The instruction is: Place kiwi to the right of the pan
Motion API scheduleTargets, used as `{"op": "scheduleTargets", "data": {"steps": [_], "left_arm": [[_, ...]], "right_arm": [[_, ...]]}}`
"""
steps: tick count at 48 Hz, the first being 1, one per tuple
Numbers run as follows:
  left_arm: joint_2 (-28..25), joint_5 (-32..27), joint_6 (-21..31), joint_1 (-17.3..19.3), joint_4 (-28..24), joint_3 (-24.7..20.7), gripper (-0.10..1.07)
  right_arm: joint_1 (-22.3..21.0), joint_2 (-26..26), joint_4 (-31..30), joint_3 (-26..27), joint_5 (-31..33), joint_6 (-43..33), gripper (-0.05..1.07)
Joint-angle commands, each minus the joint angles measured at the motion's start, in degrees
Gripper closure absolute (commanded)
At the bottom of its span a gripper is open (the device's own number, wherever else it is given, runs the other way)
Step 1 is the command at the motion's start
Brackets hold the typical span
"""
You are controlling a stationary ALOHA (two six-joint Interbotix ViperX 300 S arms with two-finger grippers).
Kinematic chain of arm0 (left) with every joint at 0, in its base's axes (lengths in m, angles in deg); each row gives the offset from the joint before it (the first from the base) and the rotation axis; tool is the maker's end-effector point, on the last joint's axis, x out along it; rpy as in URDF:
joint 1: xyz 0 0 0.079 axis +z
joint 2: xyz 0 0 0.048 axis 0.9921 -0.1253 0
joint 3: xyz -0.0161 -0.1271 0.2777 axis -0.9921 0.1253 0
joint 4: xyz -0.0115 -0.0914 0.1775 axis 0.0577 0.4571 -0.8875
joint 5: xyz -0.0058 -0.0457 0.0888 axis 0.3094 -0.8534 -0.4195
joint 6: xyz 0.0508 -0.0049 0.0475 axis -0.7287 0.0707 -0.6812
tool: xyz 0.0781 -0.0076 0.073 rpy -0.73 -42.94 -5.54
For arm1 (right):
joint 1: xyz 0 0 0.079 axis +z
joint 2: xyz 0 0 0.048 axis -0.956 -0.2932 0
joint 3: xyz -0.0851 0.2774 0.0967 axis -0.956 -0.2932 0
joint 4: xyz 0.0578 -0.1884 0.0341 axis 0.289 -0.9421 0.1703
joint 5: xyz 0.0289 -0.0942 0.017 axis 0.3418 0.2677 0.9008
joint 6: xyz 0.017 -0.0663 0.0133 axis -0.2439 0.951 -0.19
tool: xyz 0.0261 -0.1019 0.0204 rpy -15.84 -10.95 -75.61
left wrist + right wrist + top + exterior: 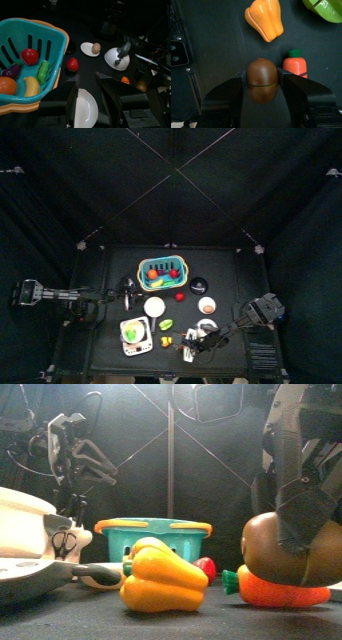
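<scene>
We see black curtains (80, 188) hanging on every side of a small black table (227, 268) — a closed, dark pen. Thin poles (170, 454) cross behind the table's far edge — light falls from above.

Near your right gripper, an orange bell pepper (264, 19) lies just beside a toy carrot (294, 66). By your left one, a teal basket (27, 60) holds toy fruit, with a red strawberry (72, 64) just outside it.

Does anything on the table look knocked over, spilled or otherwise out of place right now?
Nothing stands out. The right gripper holds the brown kiwi between its jaws, beside the carrot and the orange pepper. The teal basket sits upright with its fruit inside, and nothing looks spilled or damaged.
</scene>
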Motion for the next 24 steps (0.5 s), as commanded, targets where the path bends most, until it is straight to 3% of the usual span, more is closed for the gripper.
{"op": "scheduleTargets", "data": {"steps": [1, 6, 19, 24], "left_arm": [[0.1, 0.4, -0.2, 0.1, -0.1, -1.5, 0.24], [0.1, 0.4, 0.0, -0.3, -0.1, -1.7, 0.24], [0.1, 0.5, -0.3, -1.3, -0.1, -1.7, 0.24], [0.1, 0.6, -0.4, -1.3, -0.3, -1.5, 0.24]], "right_arm": [[-1.1, 4.2, -3.0, 1.5, 0.0, 0.0, 0.31], [-4.7, 6.9, -4.7, 1.8, 1.2, -0.9, 0.31], [-14.2, 9.1, 2.7, 1.1, 4.2, -1.8, 0.31], [-16.6, 9.3, 2.5, 0.8, 4.3, -7.5, 0.31]]}}
